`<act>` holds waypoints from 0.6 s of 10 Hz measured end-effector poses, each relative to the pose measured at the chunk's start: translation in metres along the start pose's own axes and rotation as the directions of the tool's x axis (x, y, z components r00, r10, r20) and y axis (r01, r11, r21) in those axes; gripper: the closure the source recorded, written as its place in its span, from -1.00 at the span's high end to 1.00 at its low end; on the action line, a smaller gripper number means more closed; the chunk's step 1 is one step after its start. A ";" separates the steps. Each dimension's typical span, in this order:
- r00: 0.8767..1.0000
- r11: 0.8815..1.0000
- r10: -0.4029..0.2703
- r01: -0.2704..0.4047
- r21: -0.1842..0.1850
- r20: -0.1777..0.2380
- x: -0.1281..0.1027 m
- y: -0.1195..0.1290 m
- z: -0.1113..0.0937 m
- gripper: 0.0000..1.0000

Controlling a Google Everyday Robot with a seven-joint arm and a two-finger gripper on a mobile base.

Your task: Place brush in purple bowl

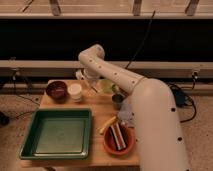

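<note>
We judge the gripper (90, 81) shut on the slim brush (93, 90) dangling just beneath it (light, stiff, apt to swivel, best pinched mid-handle), with the purple bowl (56, 91) beyond the white cup (75, 92) beside it.

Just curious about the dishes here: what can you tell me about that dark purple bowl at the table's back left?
The purple bowl is small, round and deep, dark maroon with a glossy inside, and looks empty. It stands upright at the back left corner of the wooden table, close beside a white cup. The gripper, shut, hangs to its right beyond the cup, not touching the bowl.
</note>
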 end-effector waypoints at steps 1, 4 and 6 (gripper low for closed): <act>0.999 1.000 -0.029 0.029 -0.010 -0.023 0.005 -0.001 -0.016 -1.00; 0.992 0.992 -0.121 0.120 -0.031 -0.044 0.013 -0.012 -0.043 -1.00; 0.980 0.980 -0.195 0.194 -0.032 -0.035 0.017 -0.029 -0.056 -1.00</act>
